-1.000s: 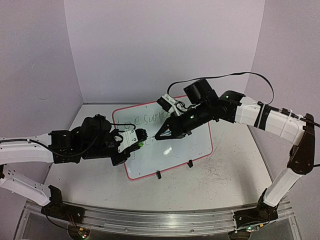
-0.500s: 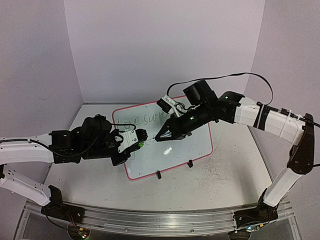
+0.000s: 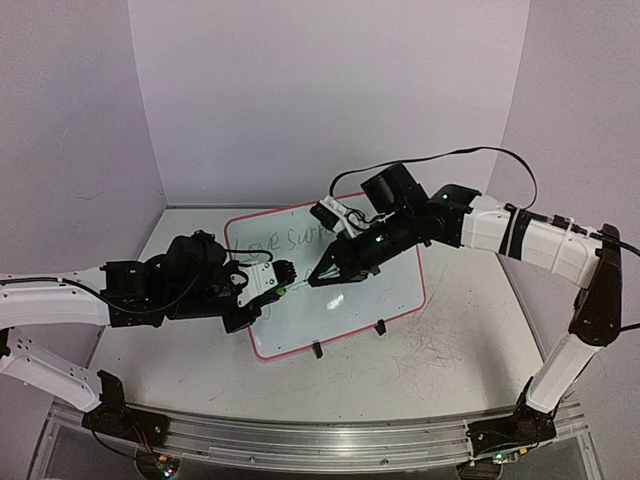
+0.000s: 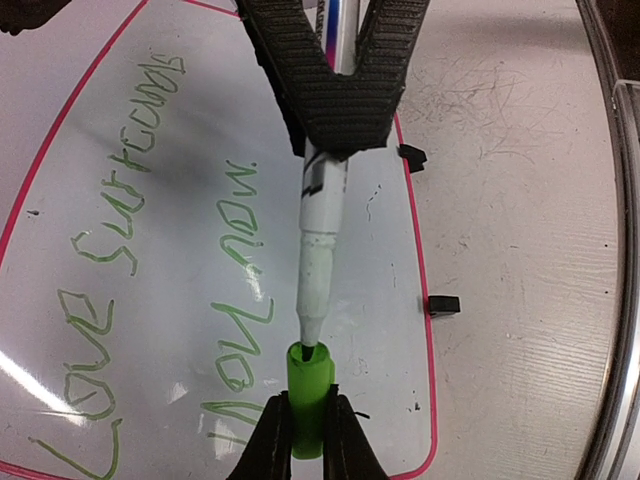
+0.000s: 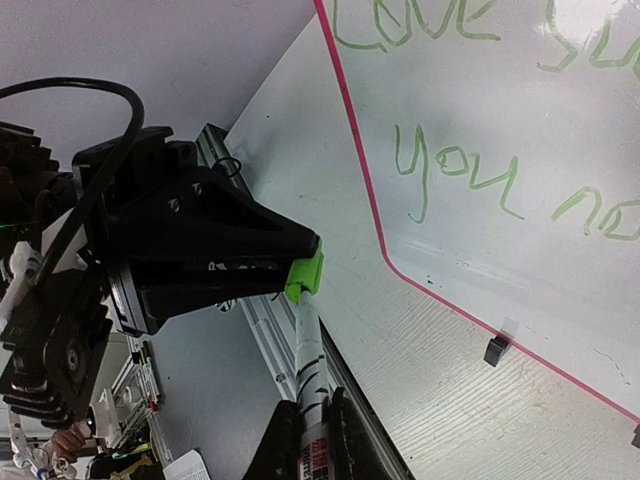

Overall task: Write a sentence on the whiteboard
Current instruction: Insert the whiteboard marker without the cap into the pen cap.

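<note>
- The whiteboard (image 3: 350, 305) lay flat on the worktop (image 3: 450, 340), around the middle and towards the back edge, turned a bit askew. Its two black clip feet (image 3: 317, 350) sat on the side nearest the arms.
- The sentence (image 3: 290, 240) was up in green, two lines, starting "Love", with "you now." underneath.
- The left gripper (image 4: 307, 440) had its jaws pinched narrow on a green cap (image 4: 308, 385), open end facing the other arm.
- The right gripper (image 5: 305, 440) was clamped on the marker (image 4: 320, 260), gripping the barrel.
- The marker tip sat right in the mouth of the cap, both lined up nose to nose over the left part of the board.
- There were grey scribble scratches (image 3: 430, 350) on the worktop, off the board's right near corner.
</note>
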